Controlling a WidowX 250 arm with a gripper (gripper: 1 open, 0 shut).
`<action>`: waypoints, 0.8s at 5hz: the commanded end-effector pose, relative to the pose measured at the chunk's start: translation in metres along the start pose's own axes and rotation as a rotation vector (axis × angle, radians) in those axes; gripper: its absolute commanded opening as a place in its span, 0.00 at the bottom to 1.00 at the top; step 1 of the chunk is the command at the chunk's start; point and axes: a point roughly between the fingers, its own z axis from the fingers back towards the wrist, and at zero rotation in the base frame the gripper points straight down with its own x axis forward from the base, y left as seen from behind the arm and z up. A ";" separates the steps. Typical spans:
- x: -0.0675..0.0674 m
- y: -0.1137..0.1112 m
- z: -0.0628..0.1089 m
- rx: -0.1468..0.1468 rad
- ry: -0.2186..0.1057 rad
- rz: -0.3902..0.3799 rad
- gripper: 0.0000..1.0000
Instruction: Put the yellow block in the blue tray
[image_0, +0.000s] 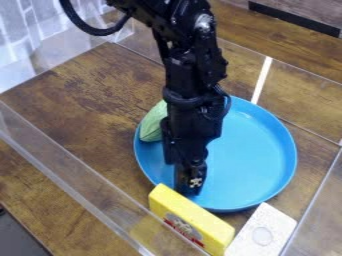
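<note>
The blue tray is a large round plate in the middle of the wooden table. The yellow block lies on the table just outside the tray's front rim, running diagonally toward the lower right. My gripper points straight down over the tray's front-left edge, right above the block's far end. Its dark fingers stand open with nothing between them. I cannot tell whether the fingertips touch the block.
A green textured oval rests on the tray's left rim behind the arm. A white speckled square sits at the front right beside the block. A clear plastic wall runs along the table's front-left edge.
</note>
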 end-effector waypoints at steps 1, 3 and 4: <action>-0.002 0.003 0.001 0.002 -0.032 -0.020 0.00; -0.004 0.000 0.004 -0.008 -0.056 -0.037 1.00; -0.005 -0.002 0.004 -0.012 -0.068 -0.046 1.00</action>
